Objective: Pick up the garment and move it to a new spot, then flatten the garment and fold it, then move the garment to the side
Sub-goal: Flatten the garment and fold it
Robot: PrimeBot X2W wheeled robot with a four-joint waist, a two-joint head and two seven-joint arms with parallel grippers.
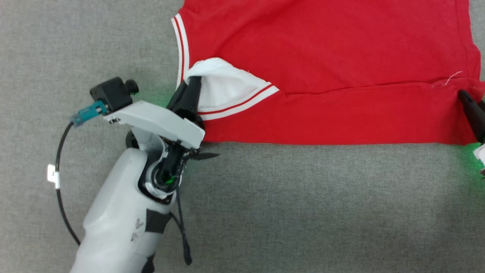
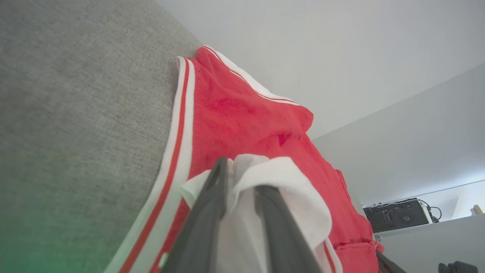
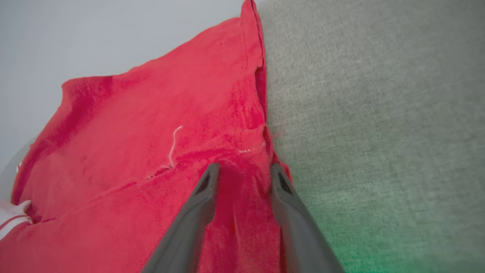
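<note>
Red T-shirt [image 1: 322, 57] lay on grey cloth surface [image 1: 303, 208]. Left gripper [image 2: 242, 170] clamped its white sleeve [image 1: 223, 89]; right gripper [image 3: 244, 174] stood apart astride the red edge. Cable tag [image 1: 52, 174] read "2".

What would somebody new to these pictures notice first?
The bright red garment spread across the grey cloth surface, at the head view's top. The left gripper is shut on its white sleeve at the garment's left edge; the right gripper stands with fingers apart astride the right edge.
</note>
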